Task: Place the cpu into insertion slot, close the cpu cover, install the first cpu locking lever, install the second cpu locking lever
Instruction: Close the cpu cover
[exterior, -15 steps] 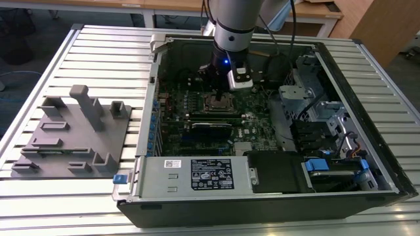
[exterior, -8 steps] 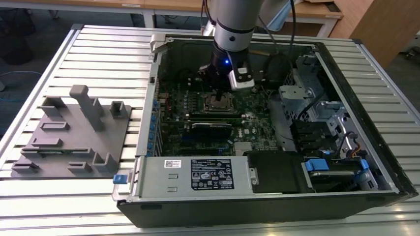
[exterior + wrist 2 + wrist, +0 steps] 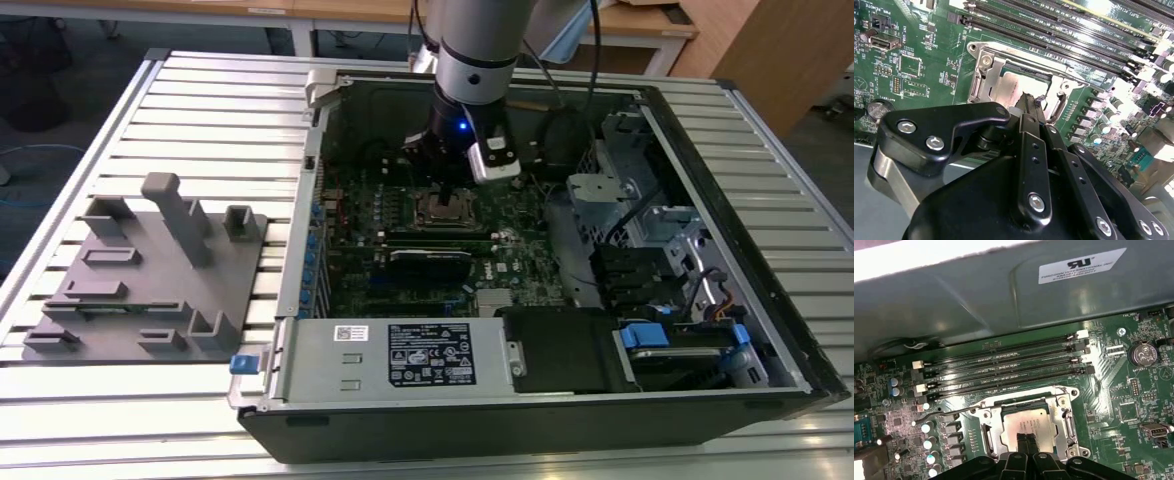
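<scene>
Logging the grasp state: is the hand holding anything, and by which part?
Nothing seems held: the hand is shut, its tips over the flat silver-grey square cpu.

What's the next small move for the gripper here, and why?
Probably a short straight lift. The gripper, fingers together, sits right over the cpu, which lies flat in the window of the cpu cover, seemingly down; backing off would clear room to reach the thin lever sticking out beside it.

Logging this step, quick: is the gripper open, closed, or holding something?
Gripper: closed, holding nothing, its tips right over the cpu.
</scene>
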Robot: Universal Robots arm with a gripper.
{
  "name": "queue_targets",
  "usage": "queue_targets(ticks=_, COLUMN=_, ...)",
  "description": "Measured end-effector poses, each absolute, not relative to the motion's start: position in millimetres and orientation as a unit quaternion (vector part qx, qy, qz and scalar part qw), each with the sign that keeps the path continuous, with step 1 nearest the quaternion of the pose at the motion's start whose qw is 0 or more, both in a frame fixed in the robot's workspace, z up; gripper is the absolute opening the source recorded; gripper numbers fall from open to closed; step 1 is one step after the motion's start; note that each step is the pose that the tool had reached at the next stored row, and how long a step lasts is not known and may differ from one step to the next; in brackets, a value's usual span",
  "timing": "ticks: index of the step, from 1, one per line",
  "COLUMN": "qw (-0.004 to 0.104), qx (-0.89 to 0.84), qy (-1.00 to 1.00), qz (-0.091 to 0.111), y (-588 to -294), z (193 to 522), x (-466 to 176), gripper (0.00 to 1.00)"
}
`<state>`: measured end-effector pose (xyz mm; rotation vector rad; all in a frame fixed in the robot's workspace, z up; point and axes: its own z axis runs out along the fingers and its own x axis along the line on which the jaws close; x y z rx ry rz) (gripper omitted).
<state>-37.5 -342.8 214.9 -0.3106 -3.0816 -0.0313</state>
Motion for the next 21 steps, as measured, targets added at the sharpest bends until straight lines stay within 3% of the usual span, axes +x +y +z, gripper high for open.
queue_targets(ticks=17, qw=0.023, qx=-0.051, qy=-0.998, qz=-0.009, y=-342.8, z=214.6, x=-37.5, gripper=0.10)
queue_targets(ticks=21, qw=0.017, qx=-0.042, qy=-0.999, qz=-0.010, y=-342.8, z=213.5, x=-37.6, gripper=0.10)
